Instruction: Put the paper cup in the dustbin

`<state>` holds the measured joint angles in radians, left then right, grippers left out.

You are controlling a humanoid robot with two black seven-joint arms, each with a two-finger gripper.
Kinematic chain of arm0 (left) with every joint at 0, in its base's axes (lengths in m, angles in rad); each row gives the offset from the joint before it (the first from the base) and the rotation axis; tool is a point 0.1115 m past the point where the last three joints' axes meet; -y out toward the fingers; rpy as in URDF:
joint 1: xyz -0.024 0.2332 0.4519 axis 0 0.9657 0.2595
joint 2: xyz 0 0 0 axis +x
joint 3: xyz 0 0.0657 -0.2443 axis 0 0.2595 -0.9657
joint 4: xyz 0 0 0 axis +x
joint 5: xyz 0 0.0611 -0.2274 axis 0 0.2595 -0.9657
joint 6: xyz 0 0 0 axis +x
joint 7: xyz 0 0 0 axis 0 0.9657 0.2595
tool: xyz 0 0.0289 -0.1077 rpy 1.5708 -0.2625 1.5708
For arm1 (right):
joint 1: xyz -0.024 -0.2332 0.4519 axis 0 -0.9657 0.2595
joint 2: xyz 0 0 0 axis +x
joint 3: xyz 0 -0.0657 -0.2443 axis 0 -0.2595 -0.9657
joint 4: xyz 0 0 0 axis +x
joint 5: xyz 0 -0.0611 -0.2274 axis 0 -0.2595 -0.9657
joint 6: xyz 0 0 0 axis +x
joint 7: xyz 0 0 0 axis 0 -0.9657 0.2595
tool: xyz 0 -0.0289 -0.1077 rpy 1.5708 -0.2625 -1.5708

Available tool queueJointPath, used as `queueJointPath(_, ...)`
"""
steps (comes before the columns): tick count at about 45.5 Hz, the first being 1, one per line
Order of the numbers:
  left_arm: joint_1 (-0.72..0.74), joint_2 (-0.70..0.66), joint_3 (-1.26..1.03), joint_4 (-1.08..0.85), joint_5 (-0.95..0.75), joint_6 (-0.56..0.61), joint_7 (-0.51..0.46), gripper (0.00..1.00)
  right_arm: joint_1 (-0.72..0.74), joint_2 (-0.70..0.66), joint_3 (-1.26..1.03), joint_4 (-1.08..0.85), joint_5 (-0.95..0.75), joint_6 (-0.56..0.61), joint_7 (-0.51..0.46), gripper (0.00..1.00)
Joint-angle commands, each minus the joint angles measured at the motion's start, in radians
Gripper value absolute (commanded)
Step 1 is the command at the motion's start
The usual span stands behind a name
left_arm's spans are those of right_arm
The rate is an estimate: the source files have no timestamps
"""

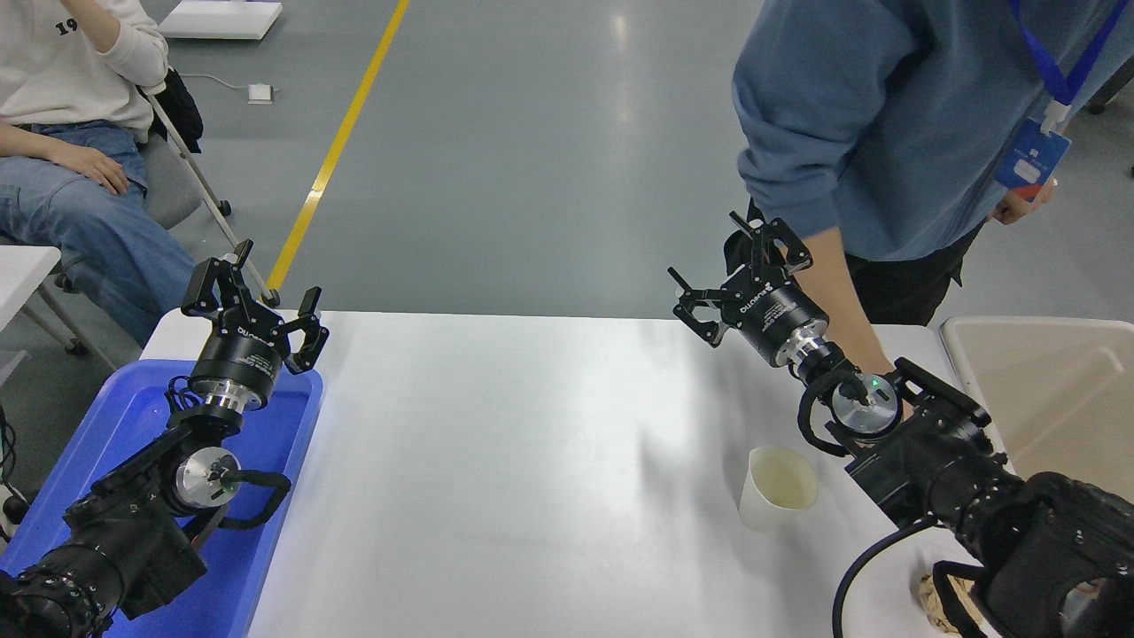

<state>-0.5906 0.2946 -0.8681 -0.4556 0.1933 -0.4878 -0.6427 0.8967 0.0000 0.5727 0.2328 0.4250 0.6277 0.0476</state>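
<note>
The paper cup (779, 486) stands upright on the white table (532, 461), right of middle, its cream inside showing. My right gripper (740, 270) is open and empty, raised above the table's far edge, up and to the left of the cup and apart from it. The beige dustbin (1045, 399) stands at the table's right edge, behind my right arm. My left gripper (257, 297) is open and empty, parked above the blue tray at the lower left.
A shallow blue tray (133, 416) lies at the table's left end under my left arm. A crumpled brown paper ball (935, 602) lies beneath my right arm. A person in a blue sweater (886, 133) reaches an arm down behind my right wrist. Another person sits at far left.
</note>
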Motion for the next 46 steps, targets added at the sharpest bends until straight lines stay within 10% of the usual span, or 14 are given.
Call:
queueJointPath(1, 0.002, -0.002, -0.002, 0.0, 0.0, 0.0, 0.003, 1.0, 0.001, 0.0, -0.002, 0.003, 0.0, 0.003, 0.0, 0.99)
queueJointPath(46, 0.0, 0.001, 0.003, 0.0, 0.0, 0.0, 0.0, 1.0, -0.002, 0.0, -0.016, 0.0, -0.002, 0.003, 0.0, 0.99)
